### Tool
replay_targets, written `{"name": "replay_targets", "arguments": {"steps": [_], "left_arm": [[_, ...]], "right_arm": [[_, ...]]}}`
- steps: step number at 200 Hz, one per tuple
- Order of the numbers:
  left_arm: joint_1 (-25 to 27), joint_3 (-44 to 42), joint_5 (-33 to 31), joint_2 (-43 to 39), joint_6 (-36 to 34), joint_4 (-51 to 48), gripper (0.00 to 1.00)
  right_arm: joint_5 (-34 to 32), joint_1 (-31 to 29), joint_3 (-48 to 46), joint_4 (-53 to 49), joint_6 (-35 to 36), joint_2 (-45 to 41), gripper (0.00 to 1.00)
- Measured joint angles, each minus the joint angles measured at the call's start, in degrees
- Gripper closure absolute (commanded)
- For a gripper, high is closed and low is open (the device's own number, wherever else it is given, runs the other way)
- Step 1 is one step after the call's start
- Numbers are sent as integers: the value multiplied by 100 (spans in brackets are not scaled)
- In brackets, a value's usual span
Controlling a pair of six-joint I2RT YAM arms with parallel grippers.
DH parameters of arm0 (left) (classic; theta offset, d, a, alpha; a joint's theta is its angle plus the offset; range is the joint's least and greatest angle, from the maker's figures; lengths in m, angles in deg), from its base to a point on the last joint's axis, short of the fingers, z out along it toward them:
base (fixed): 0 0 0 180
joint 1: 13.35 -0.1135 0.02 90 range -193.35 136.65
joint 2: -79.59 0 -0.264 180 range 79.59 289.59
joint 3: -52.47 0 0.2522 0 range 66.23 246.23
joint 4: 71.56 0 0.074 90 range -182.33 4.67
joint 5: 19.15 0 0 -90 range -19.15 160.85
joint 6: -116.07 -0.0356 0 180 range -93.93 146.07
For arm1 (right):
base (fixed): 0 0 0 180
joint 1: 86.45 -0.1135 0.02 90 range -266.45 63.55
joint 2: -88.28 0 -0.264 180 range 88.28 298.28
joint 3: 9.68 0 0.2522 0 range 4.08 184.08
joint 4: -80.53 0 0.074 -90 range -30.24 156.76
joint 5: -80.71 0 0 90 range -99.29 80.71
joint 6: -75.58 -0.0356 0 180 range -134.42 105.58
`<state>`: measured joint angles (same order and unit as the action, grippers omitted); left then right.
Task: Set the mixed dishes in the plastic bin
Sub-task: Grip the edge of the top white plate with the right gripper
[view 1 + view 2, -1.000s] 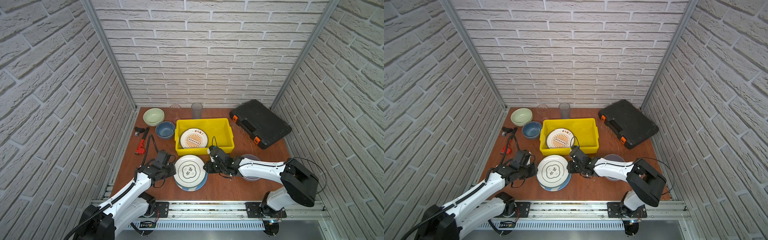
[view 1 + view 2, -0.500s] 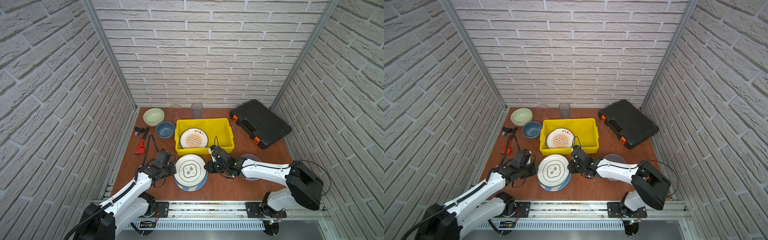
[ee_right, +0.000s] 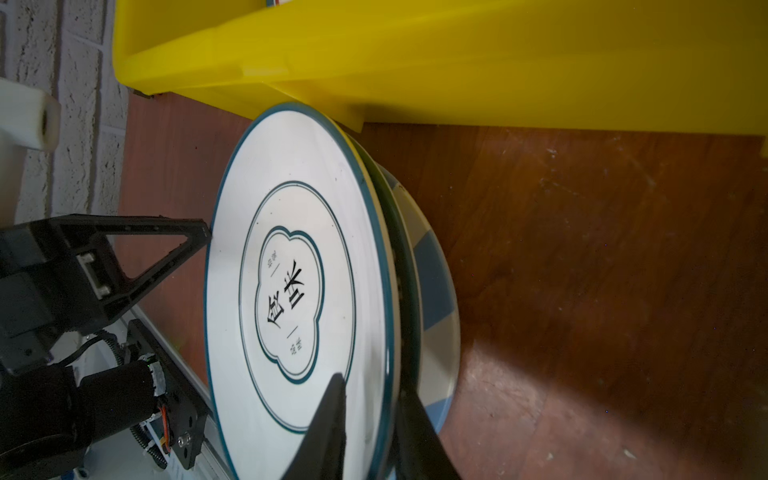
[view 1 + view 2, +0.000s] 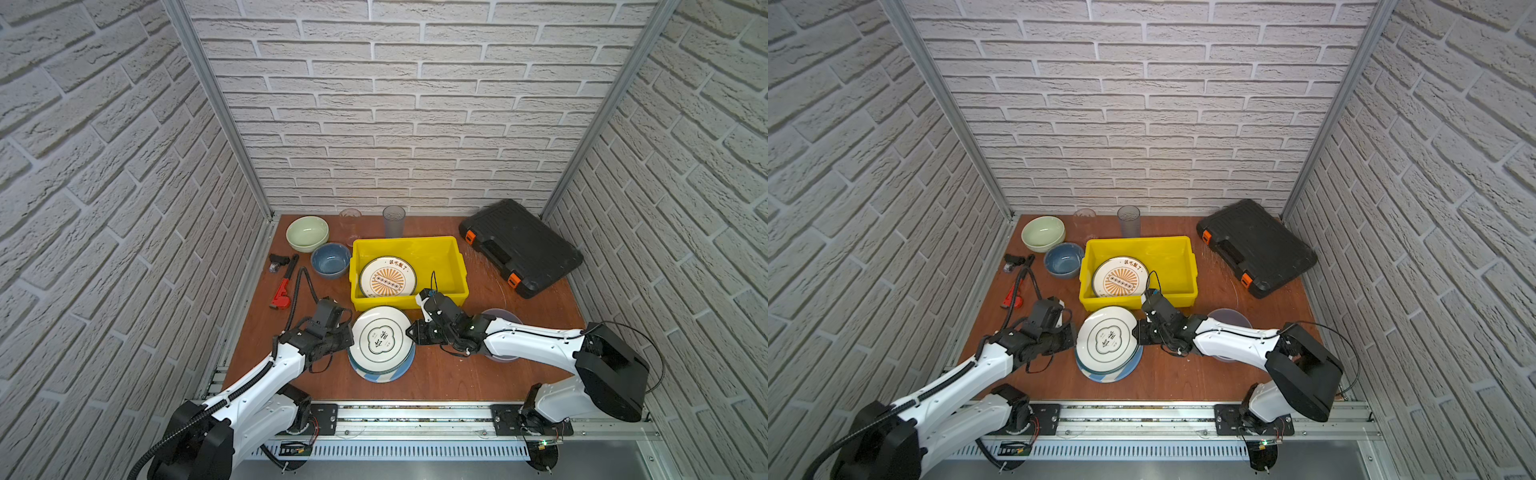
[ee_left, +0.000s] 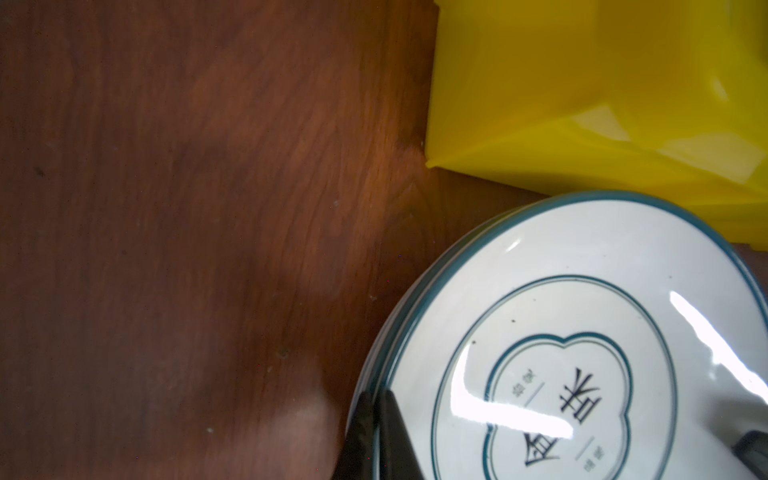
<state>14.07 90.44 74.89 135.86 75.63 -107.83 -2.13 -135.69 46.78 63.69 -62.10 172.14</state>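
Far left on the brown wooden bench (image 4: 457,374): red pipe wrench (image 4: 281,293), pale green bowl (image 4: 307,233), blue bowl (image 4: 330,259), two clear tumblers (image 4: 350,222) (image 4: 393,220) upright by the back wall. Near the front, left fingers (image 4: 351,337) pinched shut on the left rim of a white round plate with teal rings and black lettering at its centre (image 4: 380,336), tilted above a blue-and-white striped plate (image 4: 382,374) on the bench. Just beyond, bright yellow plastic bin (image 4: 459,270) holding an orange sunburst plate (image 4: 387,277). At the white plate's right rim, right fingers (image 4: 409,332) clamped on it, one above, one beneath. Then lavender-grey bowl (image 4: 503,316), partly hidden under the right arm. Far right, black case with orange latches (image 4: 519,249).
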Motion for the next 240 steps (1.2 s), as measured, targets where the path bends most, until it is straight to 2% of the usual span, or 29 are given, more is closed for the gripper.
{"name": "replay_targets", "arguments": {"steps": [68,108,141,179,240], "left_arm": [[63,-22,72,20,0,105,92],[83,-22,142,2,2,94,87],[103,-20,190,-90,2,-223,85],[122,42,214,-251,-22,-704,82],[120,621,131,-415,-195,-1298,75]], "right_arm": [[199,-2,0,289,-59,212,77],[203,0,0,313,-142,234,88],[258,-4,17,455,-170,177,93],[284,-11,17,280,-153,83,94],[146,-11,164,-476,26,-321,94]]}}
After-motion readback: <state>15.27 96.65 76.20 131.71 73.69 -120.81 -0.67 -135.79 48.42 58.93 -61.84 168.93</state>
